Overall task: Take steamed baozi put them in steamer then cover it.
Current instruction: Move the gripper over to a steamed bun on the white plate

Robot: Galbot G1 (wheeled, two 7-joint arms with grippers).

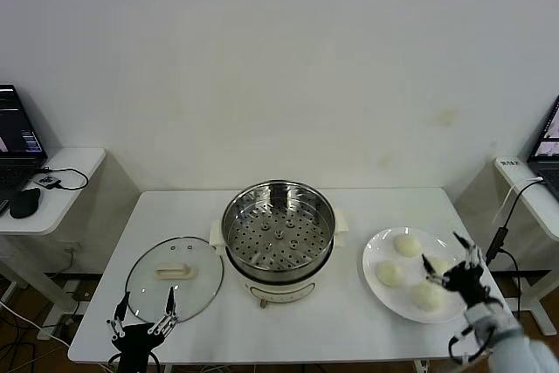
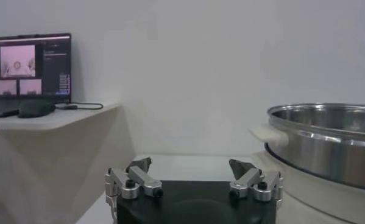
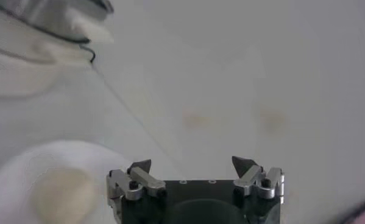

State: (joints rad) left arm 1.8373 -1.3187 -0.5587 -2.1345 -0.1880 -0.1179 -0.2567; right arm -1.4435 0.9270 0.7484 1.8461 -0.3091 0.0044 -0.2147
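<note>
The desk (image 1: 349, 329) fills the lower middle of the head view, white and bare-topped, with smaller side tables at the left and right edges carrying laptops.

The steamer (image 1: 278, 231) stands at the desk's centre, a steel pot with its perforated tray showing and nothing in it yet. It also appears at the right edge of the left wrist view (image 2: 328, 143).

The cover (image 1: 175, 277) lies flat at lower left, just beside the steamer, handle up. Being glass, it looks rigid, fairly heavy and breakable; the bar handle is the sensible place to take it.

The plate (image 1: 377, 246) sits at lower right and carries four baozi (image 1: 407, 245). They look soft, light and easily dented, so a gentle hold across the widest part of a bun would likely suit best.

The right gripper (image 1: 450, 270) hovers over the plate's near right part, above the buns, fingers spread wide and holding nothing. One bun shows at lower left of the right wrist view (image 3: 63, 193).

The left gripper (image 1: 141, 316) is at the bottom left, at the cover's near rim, also wide open and empty.
</note>
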